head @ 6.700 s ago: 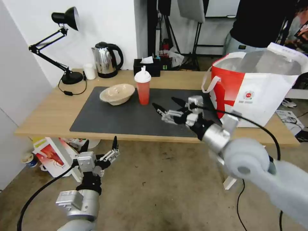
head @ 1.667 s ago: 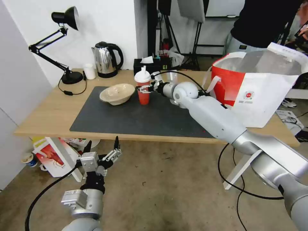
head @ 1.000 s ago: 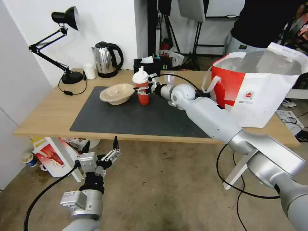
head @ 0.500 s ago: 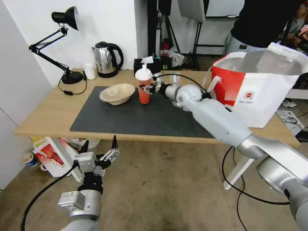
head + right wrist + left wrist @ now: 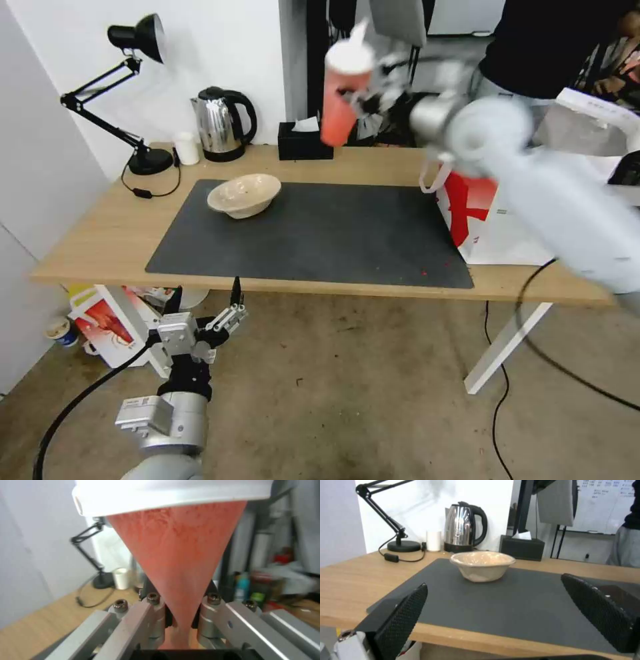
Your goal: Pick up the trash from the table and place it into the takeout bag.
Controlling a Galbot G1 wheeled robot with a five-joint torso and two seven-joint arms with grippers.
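With my right gripper (image 5: 357, 100) clamped on the red cup (image 5: 340, 90), I hold it high above the table (image 5: 100, 233) to clear the takeout bag (image 5: 480, 220) rim; my left gripper (image 5: 203, 313) is held open in front of the table edge.

Bkgd items at far edge, L to R: black desk lamp (image 5: 137, 93), small white cup (image 5: 186, 148), steel kettle w/ black handle (image 5: 223, 124), black tissue box (image 5: 305, 142); smaller red-and-white paper bag (image 5: 107, 323) on floor
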